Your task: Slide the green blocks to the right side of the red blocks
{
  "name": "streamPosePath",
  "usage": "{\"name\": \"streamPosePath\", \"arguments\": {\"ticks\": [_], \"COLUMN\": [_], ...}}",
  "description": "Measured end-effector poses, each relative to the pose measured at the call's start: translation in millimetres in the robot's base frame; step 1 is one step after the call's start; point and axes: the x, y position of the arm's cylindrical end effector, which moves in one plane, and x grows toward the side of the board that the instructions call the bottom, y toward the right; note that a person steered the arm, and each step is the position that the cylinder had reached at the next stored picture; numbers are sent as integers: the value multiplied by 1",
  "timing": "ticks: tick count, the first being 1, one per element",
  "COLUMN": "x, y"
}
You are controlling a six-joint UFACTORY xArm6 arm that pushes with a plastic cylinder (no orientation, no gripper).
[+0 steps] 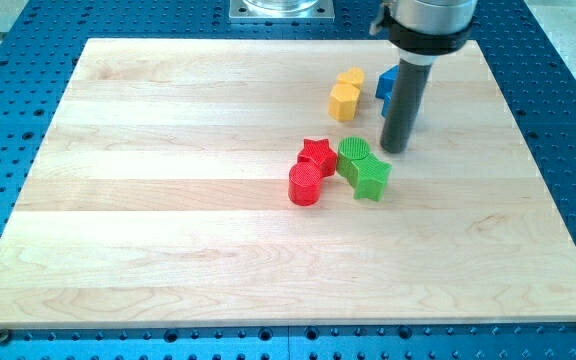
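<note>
A red star block (317, 154) and a red round block (305, 185) sit near the board's middle, touching each other. A green round block (353, 153) and a green star block (370, 177) lie just to the view's right of the red ones, the green round one touching the red star. My tip (395, 149) rests on the board just right of the green round block, a small gap away, slightly above the green star.
Two yellow blocks (345, 93) lie close together toward the view's top. A blue block (388, 84) sits right of them, partly hidden behind my rod. The wooden board (168, 200) lies on a blue perforated table.
</note>
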Motion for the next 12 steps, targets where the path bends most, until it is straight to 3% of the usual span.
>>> {"name": "streamPosePath", "arguments": {"ticks": [2, 3, 6, 9, 12], "x": [70, 81, 81, 34, 35], "y": [-4, -11, -24, 46, -35]}}
